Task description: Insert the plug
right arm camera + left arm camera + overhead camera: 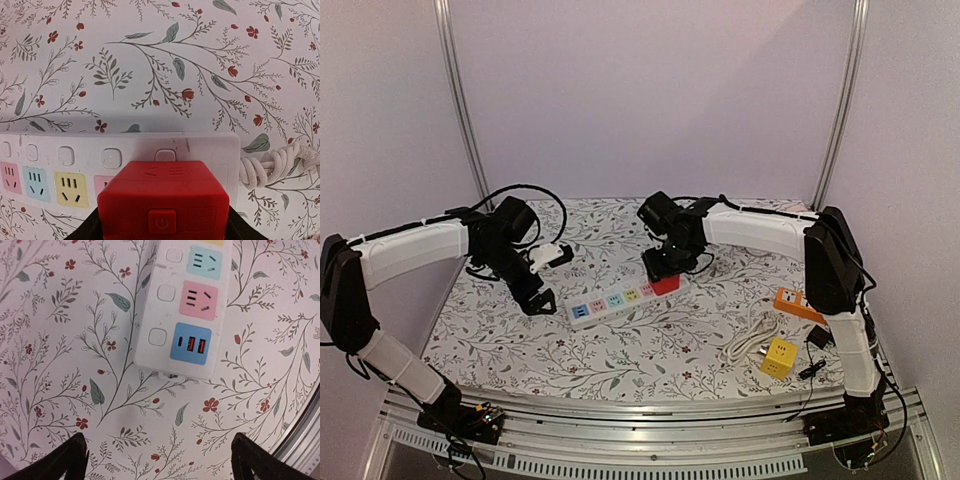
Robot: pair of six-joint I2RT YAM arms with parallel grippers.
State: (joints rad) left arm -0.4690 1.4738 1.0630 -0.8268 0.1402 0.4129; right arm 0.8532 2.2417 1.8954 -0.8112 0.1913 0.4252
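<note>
A white power strip [610,300] with coloured sockets lies on the floral tablecloth. My right gripper [668,266] is shut on a red cube plug [666,284] over the strip's right end. In the right wrist view the red cube [162,200] fills the space between the fingers of the right gripper [162,227] and hides part of a pink socket on the strip [80,145]; its underside is hidden. My left gripper [542,300] stands open and empty just off the strip's left end [150,355]. In its wrist view both black fingertips [65,460] of the left gripper [160,462] are wide apart.
The strip's coiled white cord [272,165] runs off to the right. A yellow cube adapter [779,357], an orange adapter [797,303], a white cable bundle [750,338] and a small black plug [817,338] lie at the right. The table's metal edge [305,435] is close to the left gripper.
</note>
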